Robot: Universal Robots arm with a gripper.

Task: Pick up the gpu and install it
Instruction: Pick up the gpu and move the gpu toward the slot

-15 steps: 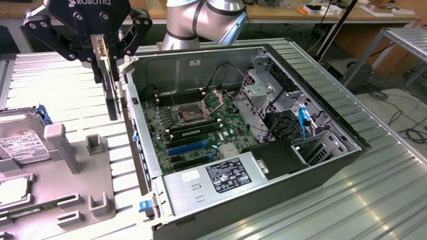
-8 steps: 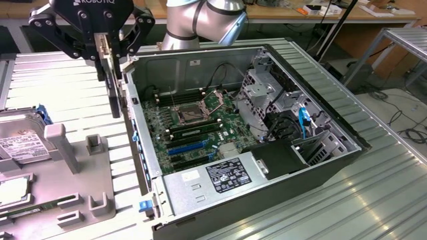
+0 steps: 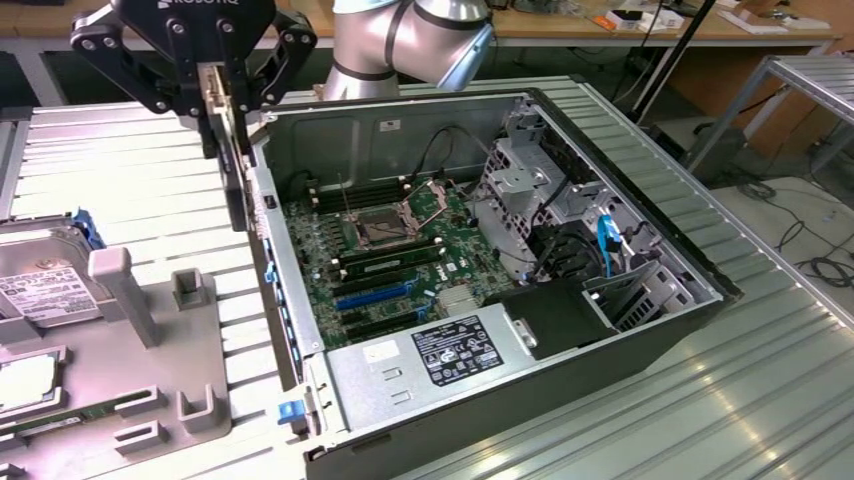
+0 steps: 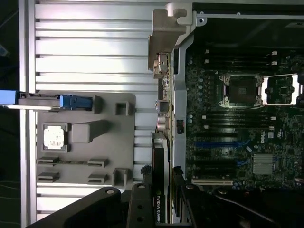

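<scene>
While your gripper (image 3: 218, 95), jaws clamped on the gpu (image 3: 236, 180), hangs upper left beside the case (image 3: 288, 300), keep it square to the slot (image 3: 374, 294).

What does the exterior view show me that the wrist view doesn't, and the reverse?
Exterior adds: the power supply, the drive cage with a blue cable, and a hard drive at the grey fixture. Wrist adds: NVIDIA print on the gpu edge, and a chip seated in the fixture. Shared: the gripper shut on the gpu beside the case wall, the motherboard and its CPU socket.
</scene>
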